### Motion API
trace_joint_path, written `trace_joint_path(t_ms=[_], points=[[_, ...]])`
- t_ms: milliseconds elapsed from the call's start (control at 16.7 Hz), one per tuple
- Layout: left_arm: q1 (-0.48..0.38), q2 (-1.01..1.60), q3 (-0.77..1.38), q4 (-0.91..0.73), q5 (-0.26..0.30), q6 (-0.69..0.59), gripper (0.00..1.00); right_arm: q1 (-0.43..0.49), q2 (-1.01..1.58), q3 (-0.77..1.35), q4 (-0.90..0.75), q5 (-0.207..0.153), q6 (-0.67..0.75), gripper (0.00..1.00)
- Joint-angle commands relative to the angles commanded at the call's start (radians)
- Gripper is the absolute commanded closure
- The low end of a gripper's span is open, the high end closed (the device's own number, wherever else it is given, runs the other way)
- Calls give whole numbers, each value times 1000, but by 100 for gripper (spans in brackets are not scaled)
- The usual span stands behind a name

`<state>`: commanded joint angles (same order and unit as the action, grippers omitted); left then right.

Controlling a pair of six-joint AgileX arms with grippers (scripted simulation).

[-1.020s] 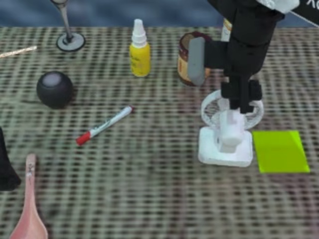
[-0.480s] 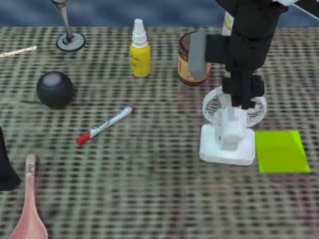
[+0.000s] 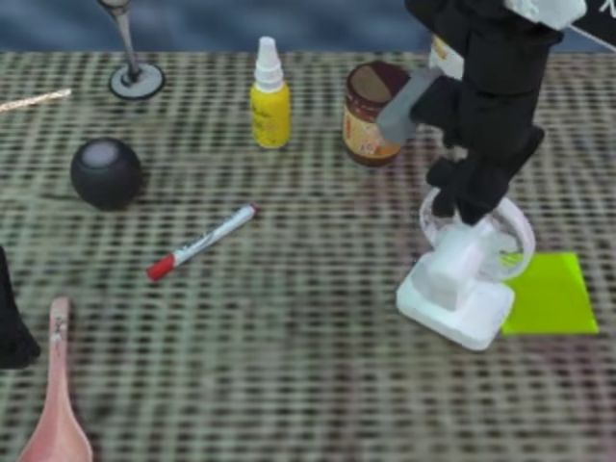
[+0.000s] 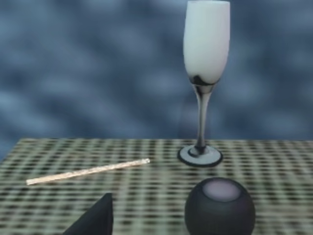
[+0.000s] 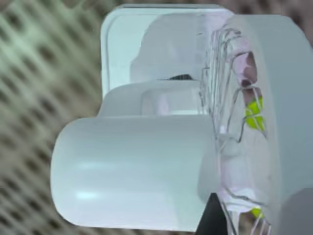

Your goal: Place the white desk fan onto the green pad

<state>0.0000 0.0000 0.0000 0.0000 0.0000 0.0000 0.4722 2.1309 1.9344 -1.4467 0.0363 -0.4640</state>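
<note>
The right gripper (image 3: pixel 469 207) is down over the white desk fan (image 3: pixel 460 284), fingers clamped on the top of its head by the look of it, and the fan sits tilted and twisted, one base corner just overlapping the near edge of the green pad (image 3: pixel 553 294). From the right wrist view the motor housing (image 5: pixel 132 171) fills the picture and a dab of green shows through the wire grille (image 5: pixel 234 112). That fan looks light, hard plastic, smooth and a bit slippery, top-heavy too; I'd say the grille wires could bend, so the solid housing or the rim is the safer hold. The table (image 3: pixel 308 375) is a coarse woven mat, flat but grippy, so the base may catch if dragged. Behind stand a brown jar (image 3: pixel 369 111) and a yellow dropper bottle (image 3: pixel 269 96); a red-capped marker (image 3: pixel 202 242) lies mid-table. The left gripper is parked at the left edge, near the dark ball (image 4: pixel 220 208) and wine glass (image 4: pixel 204 83).
</note>
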Motion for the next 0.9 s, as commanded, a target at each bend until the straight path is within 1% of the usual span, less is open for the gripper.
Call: trace_joint_path(t_ms=[180, 420, 720, 900], points=[[0, 0, 0, 0, 0, 0, 0, -25, -30, -37, 16, 10, 308, 100], [0, 0, 0, 0, 0, 0, 0, -66, -90, -85, 41, 16, 784, 100], [0, 0, 0, 0, 0, 0, 0, -127, -176, -150, 61, 10, 1412, 100], [0, 0, 0, 0, 0, 0, 0, -164, -223, -191, 61, -1, 1752, 100]])
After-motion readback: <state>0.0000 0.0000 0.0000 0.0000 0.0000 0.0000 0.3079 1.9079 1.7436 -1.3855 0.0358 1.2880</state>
